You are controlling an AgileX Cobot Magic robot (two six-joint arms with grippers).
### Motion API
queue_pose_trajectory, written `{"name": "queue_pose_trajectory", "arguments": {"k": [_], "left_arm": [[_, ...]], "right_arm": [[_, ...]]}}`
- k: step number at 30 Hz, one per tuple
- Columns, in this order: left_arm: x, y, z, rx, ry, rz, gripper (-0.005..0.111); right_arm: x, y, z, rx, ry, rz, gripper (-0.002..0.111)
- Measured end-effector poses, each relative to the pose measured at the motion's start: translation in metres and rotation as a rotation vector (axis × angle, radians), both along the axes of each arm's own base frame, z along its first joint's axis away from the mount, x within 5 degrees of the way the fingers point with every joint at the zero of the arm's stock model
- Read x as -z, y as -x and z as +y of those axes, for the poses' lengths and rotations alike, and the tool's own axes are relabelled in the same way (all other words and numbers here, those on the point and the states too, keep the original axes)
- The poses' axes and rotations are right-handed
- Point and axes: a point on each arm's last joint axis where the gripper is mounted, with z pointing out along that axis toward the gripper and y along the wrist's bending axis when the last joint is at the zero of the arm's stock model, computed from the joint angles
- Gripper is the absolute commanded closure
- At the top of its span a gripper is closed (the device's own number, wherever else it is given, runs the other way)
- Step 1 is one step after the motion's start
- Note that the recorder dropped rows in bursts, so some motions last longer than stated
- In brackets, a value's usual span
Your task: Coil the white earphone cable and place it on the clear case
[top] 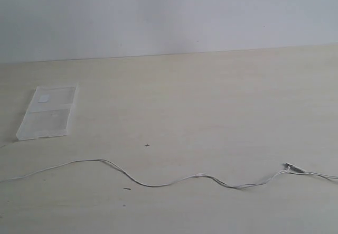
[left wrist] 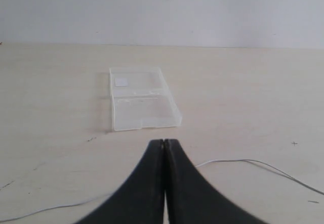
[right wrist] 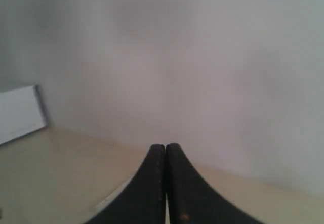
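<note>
A thin white earphone cable (top: pixel 196 176) lies uncoiled along the near side of the pale wooden desk (top: pixel 211 102) in the exterior view. It runs in loose waves from the left edge to the right edge, with a small darker inline piece (top: pixel 293 167) near its right end. The flat translucent clear plastic case (top: pixel 47 112) rests on the desk at the far left, well apart from the cable, and nothing lies on it; a small whitish label patch (top: pixel 44 98) sits near its far end.

The left end effector (left wrist: pixel 164 142) has its black fingers pressed together on nothing. It hangs above the desk with the case (left wrist: pixel 142 100) beyond it and a stretch of cable (left wrist: pixel 243 160) beside it. The right end effector (right wrist: pixel 165 145) is likewise closed and empty — it faces a blurred grey wall (right wrist: pixel 202 57).
</note>
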Motion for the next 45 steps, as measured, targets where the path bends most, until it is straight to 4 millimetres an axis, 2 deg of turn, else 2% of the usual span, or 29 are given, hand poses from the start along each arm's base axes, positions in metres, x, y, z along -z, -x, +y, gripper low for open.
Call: {"name": "queue_pose_trajectory", "arguments": {"k": [1, 4, 6, 9, 12, 17, 20, 25, 29, 33, 39, 45], "left_arm": [[0.0, 0.0, 0.0, 0.0, 0.0, 0.0, 0.107], [0.0, 0.0, 0.0, 0.0, 0.0, 0.0, 0.107], [0.0, 0.0, 0.0, 0.0, 0.0, 0.0, 0.107], [0.0, 0.0, 0.0, 0.0, 0.0, 0.0, 0.107], [0.0, 0.0, 0.0, 0.0, 0.0, 0.0, 0.107], [0.0, 0.0, 0.0, 0.0, 0.0, 0.0, 0.107], [0.0, 0.0, 0.0, 0.0, 0.0, 0.0, 0.107], [0.0, 0.0, 0.0, 0.0, 0.0, 0.0, 0.107], [0.0, 0.0, 0.0, 0.0, 0.0, 0.0, 0.107], [0.0, 0.0, 0.0, 0.0, 0.0, 0.0, 0.107], [0.0, 0.0, 0.0, 0.0, 0.0, 0.0, 0.107], [0.0, 0.0, 0.0, 0.0, 0.0, 0.0, 0.107]], "right_arm": [[0.012, -0.017, 0.006, -0.077, -0.008, 0.143, 0.108], [0.035, -0.053, 0.012, -0.117, -0.064, 0.379, 0.108], [0.041, -0.066, 0.014, -0.139, -0.154, 0.462, 0.108], [0.041, -0.076, 0.019, -0.208, -0.14, 0.429, 0.108], [0.034, -0.089, 0.036, -0.367, -0.025, 0.453, 0.108], [0.028, -0.114, 0.061, -0.46, 0.04, 0.485, 0.108], [0.03, -0.128, 0.075, -0.457, 0.046, 0.5, 0.108], [0.039, -0.137, 0.088, -0.385, 0.009, 0.579, 0.108], [0.033, -0.131, 0.098, -0.332, -0.054, 0.578, 0.108], [0.028, -0.108, 0.106, -0.306, -0.122, 0.544, 0.108], [0.049, -0.072, 0.116, -0.254, -0.032, 0.493, 0.108], [0.06, -0.048, 0.13, -0.339, 0.064, 0.452, 0.108]]}}
